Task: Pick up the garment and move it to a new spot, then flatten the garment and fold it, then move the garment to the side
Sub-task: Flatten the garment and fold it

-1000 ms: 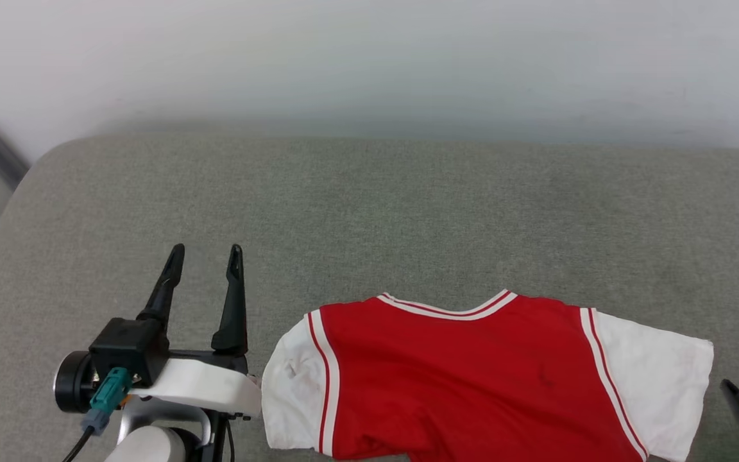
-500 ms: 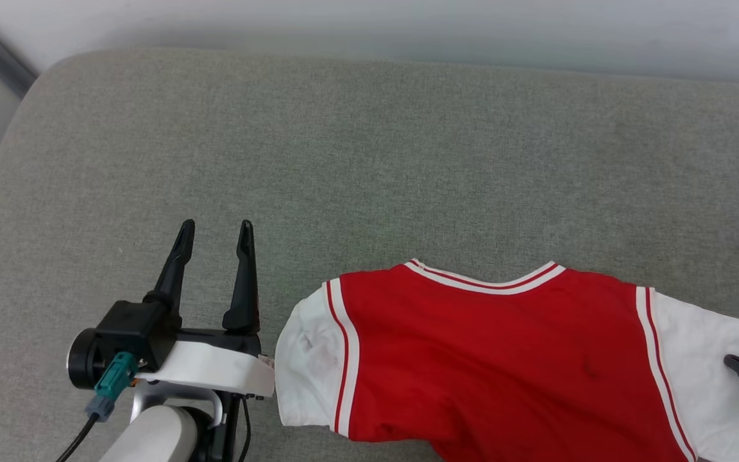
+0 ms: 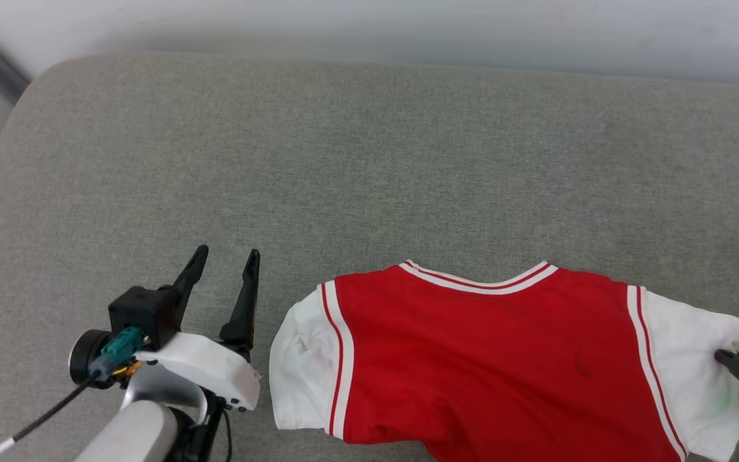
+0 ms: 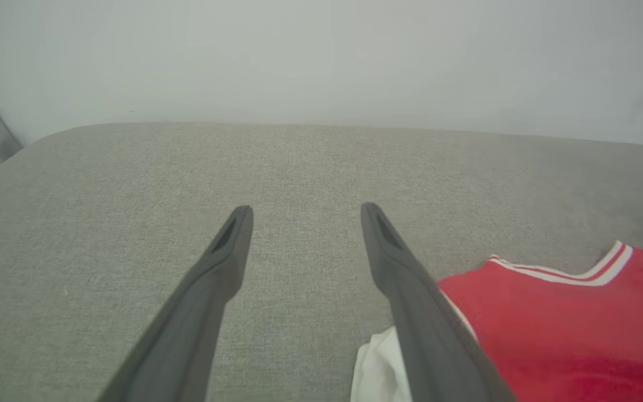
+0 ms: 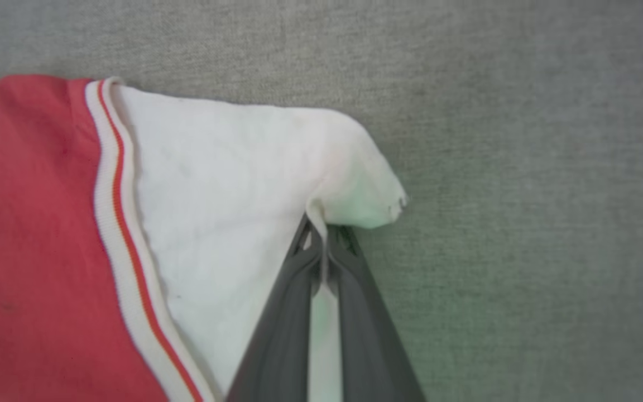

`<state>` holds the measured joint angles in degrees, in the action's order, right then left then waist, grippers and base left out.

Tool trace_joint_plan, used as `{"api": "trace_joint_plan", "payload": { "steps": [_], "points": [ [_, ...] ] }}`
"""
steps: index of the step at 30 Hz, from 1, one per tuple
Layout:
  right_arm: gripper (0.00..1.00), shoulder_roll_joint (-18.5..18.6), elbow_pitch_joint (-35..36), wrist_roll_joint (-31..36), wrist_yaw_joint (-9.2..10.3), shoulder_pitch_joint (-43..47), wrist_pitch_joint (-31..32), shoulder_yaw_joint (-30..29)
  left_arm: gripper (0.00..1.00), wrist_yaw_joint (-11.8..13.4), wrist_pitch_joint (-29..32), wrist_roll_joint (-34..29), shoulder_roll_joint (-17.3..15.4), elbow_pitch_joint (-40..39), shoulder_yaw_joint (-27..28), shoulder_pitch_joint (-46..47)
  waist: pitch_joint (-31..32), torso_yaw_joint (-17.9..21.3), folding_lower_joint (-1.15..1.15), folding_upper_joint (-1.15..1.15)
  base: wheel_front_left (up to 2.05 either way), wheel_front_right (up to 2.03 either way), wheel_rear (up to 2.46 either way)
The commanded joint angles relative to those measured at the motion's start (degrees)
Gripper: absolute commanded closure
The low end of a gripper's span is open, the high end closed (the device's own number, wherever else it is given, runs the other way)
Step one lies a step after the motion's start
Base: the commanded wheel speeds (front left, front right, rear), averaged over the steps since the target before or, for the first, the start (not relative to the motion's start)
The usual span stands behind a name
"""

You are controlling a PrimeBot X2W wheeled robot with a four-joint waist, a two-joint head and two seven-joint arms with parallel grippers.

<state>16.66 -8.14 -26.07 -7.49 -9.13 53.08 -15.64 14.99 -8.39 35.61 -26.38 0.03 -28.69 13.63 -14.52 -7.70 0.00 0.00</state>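
while the right tool [image 5: 324, 231] is closed on the white sleeve [image 5: 232, 167] of the garment [image 3: 485, 359], left tool [image 3: 227, 253]: spread wide, empty; garment just to its right, flat on grey fabric worktop [image 3: 369, 160]. advice: seat left tool on adjacent sleeve [image 3: 302, 359], lift both evenly.

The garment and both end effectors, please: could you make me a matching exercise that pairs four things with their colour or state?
Things:
1. left end effector
2. right end effector
3. garment
4. padded surface

Colours or states:
a. grey
b. shut on a white sleeve
c. open, holding nothing
d. mostly red

Pairs: 1-c; 2-b; 3-d; 4-a
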Motion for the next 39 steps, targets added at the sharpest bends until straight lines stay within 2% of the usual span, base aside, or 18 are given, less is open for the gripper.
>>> {"api": "trace_joint_plan", "payload": {
  "steps": [1, 5, 9, 13, 16, 21, 27, 28, 29, 30, 31, 35, 39],
  "points": [
    [1.00, -0.4, -0.1, 0.2, 0.00, 0.2, -0.4, 0.8, 0.00, -0.7, 1.2, 0.2, -0.9, 0.3, -0.1, 1.2, 1.3, 1.1, 0.00, 0.00, 0.00, 0.00, 0.00],
    [1.00, -0.5, 1.3, 0.0, 0.01, 0.7, -1.2, 2.1, 0.00, -5.2, 9.4, 4.3, -4.1, 1.9, -1.3, 2.2, 3.6, 2.8, 0.00, 0.00, 0.00, 0.00, 0.00],
    [1.00, -0.9, 2.8, 0.2, 0.01, 1.3, -1.2, 3.7, 0.00, -10.0, 20.1, 8.8, -7.5, 4.2, -3.5, 3.5, 4.8, 4.7, 0.00, 0.00, 0.00, 0.00, 0.00],
    [1.00, -1.5, 4.0, 0.3, 0.01, 1.6, -1.1, 4.8, 0.00, -13.1, 29.4, 12.5, -9.7, 5.9, -5.7, 4.3, 4.8, 6.5, 0.00, 0.00, 0.00, 0.00, 0.00],
    [1.00, -1.8, 4.7, 0.3, 0.01, 1.7, -1.1, 5.4, 0.00, -14.1, 33.9, 14.1, -10.4, 6.6, -6.7, 5.0, 4.2, 7.7, 0.00, 0.00, 0.00, 0.00, 0.00],
    [1.00, -2.3, 5.6, -0.2, 0.01, 0.8, -1.6, 6.4, 0.00, -15.3, 37.9, 14.2, -10.2, 8.5, -8.2, 7.9, 2.0, 9.4, 0.00, 0.00, 0.00, 0.00, 0.00],
    [1.00, -2.6, 5.0, -0.5, 0.01, -0.5, -2.5, 7.8, 0.00, -16.9, 45.3, 15.4, -8.0, 14.0, -11.7, 10.7, 0.4, 11.1, 0.00, 0.00, 0.00, 0.00, 0.00],
    [1.00, -2.5, 4.8, -0.6, 0.01, -0.6, -2.8, 8.0, 0.06, -16.8, 47.3, 15.7, -7.6, 15.0, -12.5, 10.7, 0.3, 11.3, 0.00, 0.00, 0.00, 0.00, 0.00],
    [1.00, -2.4, 4.8, -0.6, 0.01, -0.7, -3.0, 8.1, 0.51, -16.8, 48.9, 16.6, -6.9, 15.8, -13.2, 10.4, 0.3, 11.5, 0.00, 0.00, 0.00, 0.00, 0.00],
    [1.00, -2.3, 4.8, -0.6, 0.01, -0.9, -3.5, 8.3, 0.64, -16.9, 49.8, 17.1, -6.1, 16.3, -13.6, 10.3, 0.3, 11.6, 0.00, 0.00, 0.00, 0.00, 0.00],
    [1.00, -2.2, 4.9, -0.6, 0.01, -1.0, -3.9, 8.5, 1.00, -16.9, 50.5, 17.1, -5.6, 16.7, -14.2, 10.4, 0.4, 11.7, 0.00, 0.00, 0.00, 0.00, 0.00],
    [1.00, -1.3, 5.3, -0.3, 0.01, -1.7, -5.6, 9.2, 1.00, -16.6, 50.0, 16.7, -4.8, 18.0, -14.5, 10.7, 1.2, 11.8, 0.00, 0.00, 0.00, 0.00, 0.00],
    [1.00, 0.1, 5.6, 0.7, 0.01, -2.6, -8.2, 9.8, 1.00, -15.4, 46.0, 14.3, -5.4, 17.6, -13.1, 12.9, 2.8, 11.1, 0.00, 0.00, 0.00, 0.00, 0.00]
  ]
}}
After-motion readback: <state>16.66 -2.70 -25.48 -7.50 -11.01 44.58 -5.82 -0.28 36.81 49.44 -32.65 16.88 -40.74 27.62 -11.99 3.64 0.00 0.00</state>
